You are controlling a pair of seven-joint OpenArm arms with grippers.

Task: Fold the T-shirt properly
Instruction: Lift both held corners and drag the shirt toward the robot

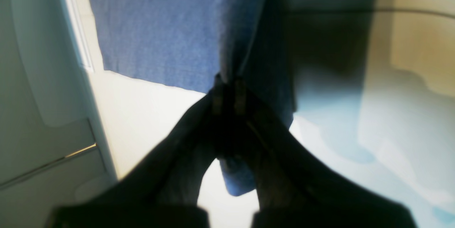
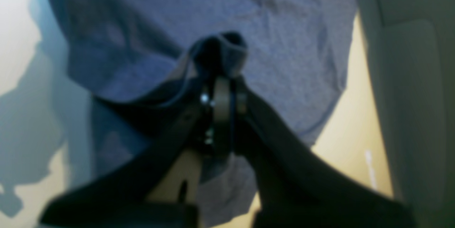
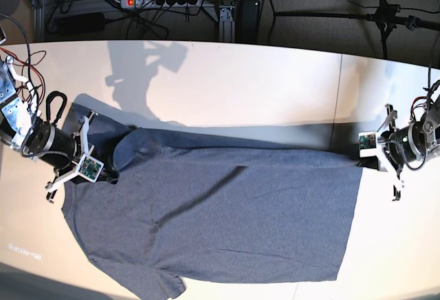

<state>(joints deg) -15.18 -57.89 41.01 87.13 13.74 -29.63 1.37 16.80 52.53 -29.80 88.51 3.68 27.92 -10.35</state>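
Draping limp between two pinch points, the T-shirt [image 3: 220,217] is behaving as soft, light cotton that is sagging and creasing wherever it is unsupported, so corners and hems are looking like the safest places to grip. It is lying spread across the white table [image 3: 261,87], its far edge pulled taut between the arms. The left gripper [image 1: 229,91] is clamping shut on a bunched hem corner, cloth hanging straight ahead of it. The right gripper [image 2: 222,95] is pinching closed on a fold near the shoulder.
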